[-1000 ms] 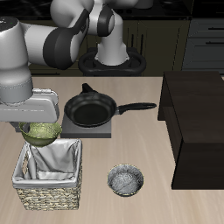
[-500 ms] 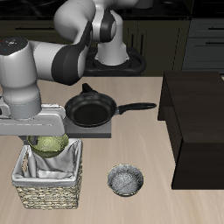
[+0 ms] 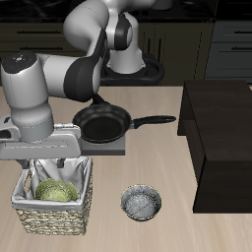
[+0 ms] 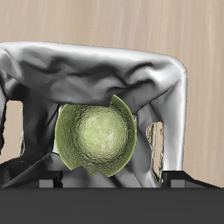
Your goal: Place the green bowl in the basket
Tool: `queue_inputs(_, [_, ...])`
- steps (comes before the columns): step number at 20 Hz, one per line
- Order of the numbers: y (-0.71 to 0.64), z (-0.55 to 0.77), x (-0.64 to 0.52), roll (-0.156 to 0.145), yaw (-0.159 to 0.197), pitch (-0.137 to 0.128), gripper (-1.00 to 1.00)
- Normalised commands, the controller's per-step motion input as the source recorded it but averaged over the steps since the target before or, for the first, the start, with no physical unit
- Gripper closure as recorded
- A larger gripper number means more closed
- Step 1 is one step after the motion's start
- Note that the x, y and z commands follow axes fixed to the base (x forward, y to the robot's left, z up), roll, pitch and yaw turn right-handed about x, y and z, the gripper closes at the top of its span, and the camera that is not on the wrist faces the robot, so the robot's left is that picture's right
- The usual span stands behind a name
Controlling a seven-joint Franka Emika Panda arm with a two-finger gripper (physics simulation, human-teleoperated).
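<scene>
A wooden table (image 3: 167,128) stands before dark kitchen cabinets. Near its front edge the basket (image 3: 54,219) holds the green bowl (image 3: 57,190) on its cloth lining, with a grey speckled bowl (image 3: 142,204) at the basket's three o'clock. The gripper (image 3: 47,169) reaches down into the basket above the bowl; its fingers do not pinch the bowl. Farther back lies a black frying pan (image 3: 103,123).

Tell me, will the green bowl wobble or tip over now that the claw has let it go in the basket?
Probably a little. The green bowl is round-bottomed and sits tilted on the crumpled cloth lining of the basket, so it may rock. It likely won't roll out, since the walls stand higher around it. It looks stiff, so it shouldn't bend.
</scene>
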Motion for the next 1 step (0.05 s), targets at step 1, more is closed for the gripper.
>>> queue_inputs(1, [0.03, 0.05, -0.10, 0.000, 0.055, -0.040, -1.00])
